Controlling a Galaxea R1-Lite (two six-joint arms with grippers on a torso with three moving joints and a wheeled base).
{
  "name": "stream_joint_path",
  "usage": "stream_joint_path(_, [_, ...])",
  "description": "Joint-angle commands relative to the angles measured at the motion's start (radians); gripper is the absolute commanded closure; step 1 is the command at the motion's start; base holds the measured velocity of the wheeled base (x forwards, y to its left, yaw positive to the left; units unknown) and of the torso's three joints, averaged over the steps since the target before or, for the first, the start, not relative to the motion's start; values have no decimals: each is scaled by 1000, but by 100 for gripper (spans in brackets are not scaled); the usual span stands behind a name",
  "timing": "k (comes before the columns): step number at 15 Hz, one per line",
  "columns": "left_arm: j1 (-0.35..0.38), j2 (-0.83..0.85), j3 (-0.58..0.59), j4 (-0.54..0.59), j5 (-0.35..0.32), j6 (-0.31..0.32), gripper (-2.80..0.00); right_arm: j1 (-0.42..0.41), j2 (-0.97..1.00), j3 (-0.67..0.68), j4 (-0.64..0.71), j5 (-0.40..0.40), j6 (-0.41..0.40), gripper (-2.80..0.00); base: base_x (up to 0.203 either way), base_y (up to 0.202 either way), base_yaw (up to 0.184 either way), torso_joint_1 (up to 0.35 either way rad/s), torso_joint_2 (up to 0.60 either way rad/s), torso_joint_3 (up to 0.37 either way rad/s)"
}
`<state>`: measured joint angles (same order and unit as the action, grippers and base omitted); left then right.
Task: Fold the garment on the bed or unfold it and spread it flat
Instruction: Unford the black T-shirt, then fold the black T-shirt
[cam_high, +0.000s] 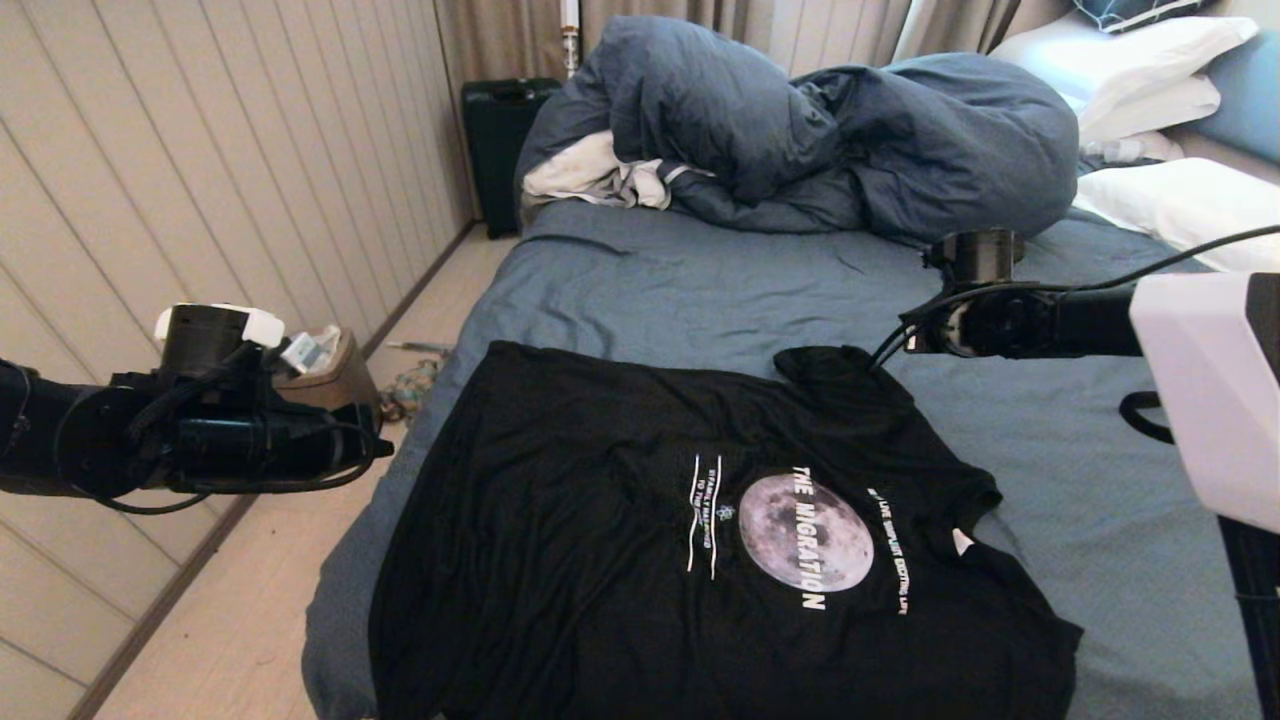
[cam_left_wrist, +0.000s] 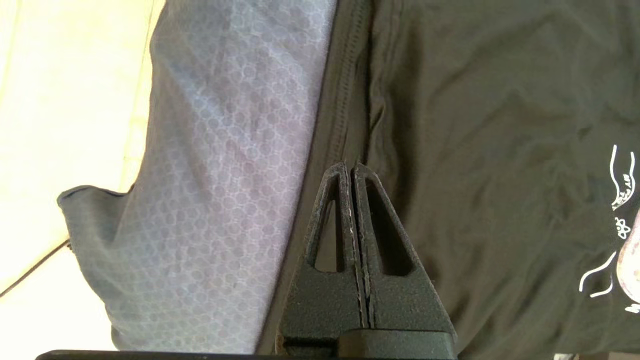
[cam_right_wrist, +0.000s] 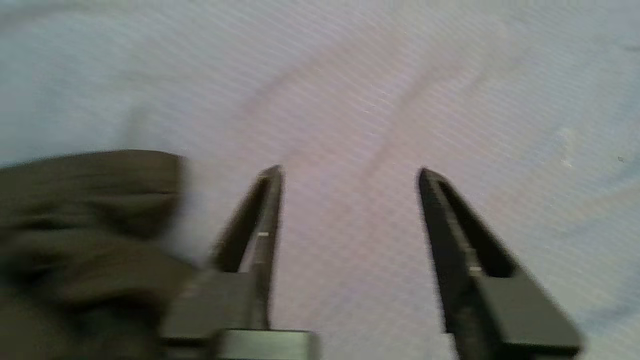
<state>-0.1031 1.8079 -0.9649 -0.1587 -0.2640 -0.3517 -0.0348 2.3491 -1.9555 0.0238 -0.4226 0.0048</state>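
The garment is a black T-shirt with a grey moon print. It lies spread out, print up, on the near part of the bed. Its far sleeve is bunched up. My right gripper hovers just right of that sleeve. In the right wrist view it stands open over bare sheet, with the black sleeve beside it and nothing between the fingers. My left gripper hangs off the bed's left side. In the left wrist view it is shut and empty above the garment's edge.
A bulky slate-blue duvet and a small white-grey cloth are heaped at the far end. White pillows lie at the far right. A black case and a brown box stand on the floor by the panelled wall.
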Motion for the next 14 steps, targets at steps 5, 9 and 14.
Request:
stream_joint_path(5, [0, -76, 15, -1, 0, -2, 0, 38, -217, 51, 152, 197, 192, -280, 0, 0, 0, 0, 0, 0])
stream_joint_path(9, [-2, -205, 67, 10, 0, 8, 0, 65, -388, 260, 299, 352, 270, -280, 0, 0, 0, 0, 0, 0])
stream_joint_path(14, [-16, -399, 254, 17, -2, 34, 0, 89, -660, 625, 274, 380, 257, 0, 0, 0, 0, 0, 0, 0])
